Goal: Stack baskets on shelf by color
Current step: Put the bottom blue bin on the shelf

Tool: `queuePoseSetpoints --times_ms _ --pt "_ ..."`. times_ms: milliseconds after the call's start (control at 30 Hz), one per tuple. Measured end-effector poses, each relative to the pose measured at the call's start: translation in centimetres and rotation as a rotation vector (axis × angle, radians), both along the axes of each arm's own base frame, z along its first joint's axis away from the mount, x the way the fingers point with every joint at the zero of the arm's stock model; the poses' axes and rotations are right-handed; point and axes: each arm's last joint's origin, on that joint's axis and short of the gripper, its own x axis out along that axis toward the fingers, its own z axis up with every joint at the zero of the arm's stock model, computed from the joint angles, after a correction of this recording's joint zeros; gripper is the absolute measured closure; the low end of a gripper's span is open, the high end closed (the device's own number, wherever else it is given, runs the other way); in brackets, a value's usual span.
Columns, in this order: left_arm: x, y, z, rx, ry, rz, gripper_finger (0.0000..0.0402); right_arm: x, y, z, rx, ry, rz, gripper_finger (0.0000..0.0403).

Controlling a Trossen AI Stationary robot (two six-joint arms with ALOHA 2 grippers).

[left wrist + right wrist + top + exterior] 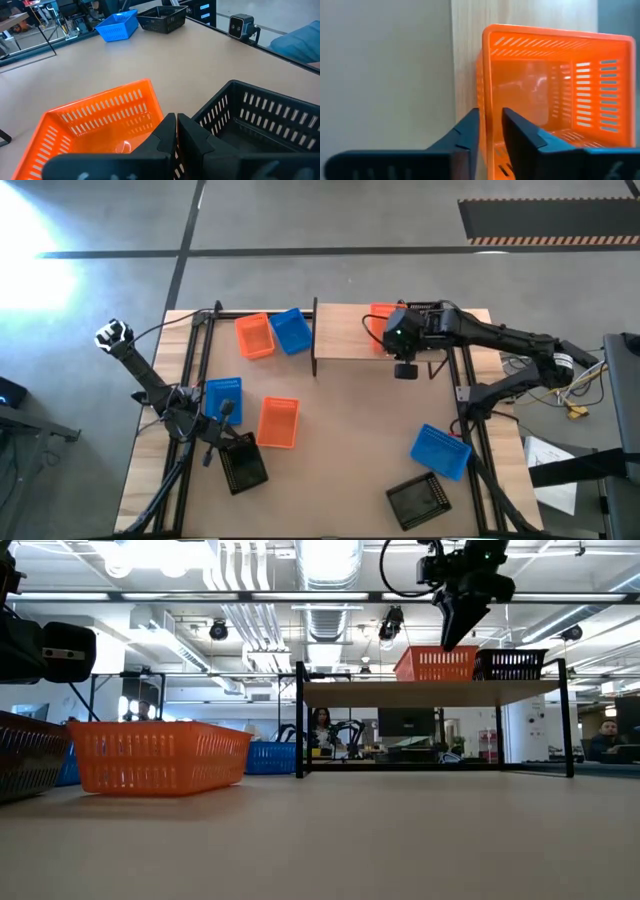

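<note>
Tabletop (340, 430) scattered with baskets (278, 422).

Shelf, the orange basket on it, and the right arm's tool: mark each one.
shelf (345, 332): high view, top of the wooden board.
orange basket on the shelf (555, 80): right wrist view, inner floor of the basket.
right tool (452, 638): low view, fingertips above the basket.

left gripper (176, 131) closed | over orange basket (95, 125) | beside black basket (260, 120)
</note>
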Motion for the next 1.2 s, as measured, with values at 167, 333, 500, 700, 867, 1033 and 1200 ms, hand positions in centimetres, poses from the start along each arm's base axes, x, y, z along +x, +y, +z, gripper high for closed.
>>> queuePoseSetpoints --times_ms 167,333,500,700,867,1033,1200 --pt "0.0 0.0 0.0 0.0 0.0 0.0 0.0402 -1.1 1.7 1.2 -0.024 -0.077 -0.13 0.0283" --pt "0.0 0.0 0.0 0.0 0.0 0.0 0.0402 -1.6 6.0 1.6 0.099 -0.193 -0.195 0.0283" --pt "0.0 0.0 0.0 0.0 0.0 0.0 0.0402 -2.2 12.1 -0.5 0.228 -0.218 -0.249 0.0301" --pt "0.0 0.0 0.0 0.0 0.0 0.0 0.0402 -3.7 18.4 -4.5 0.399 -0.216 -0.526 0.0327" --pt "0.0 0.0 0.0 0.0 0.0 0.0 0.0402 -4.8 21.3 -7.6 0.539 -0.164 -0.883 0.0334" --pt "0.0 0.0 0.0 0.0 0.0 0.0 0.0402 -4.7 22.1 -9.9 0.583 -0.086 -1.151 0.03" --pt "0.0 0.0 0.0 0.003 0.003 -0.002 0.0402 -4.4 22.5 -11.1 0.573 -0.047 -1.283 0.0238"
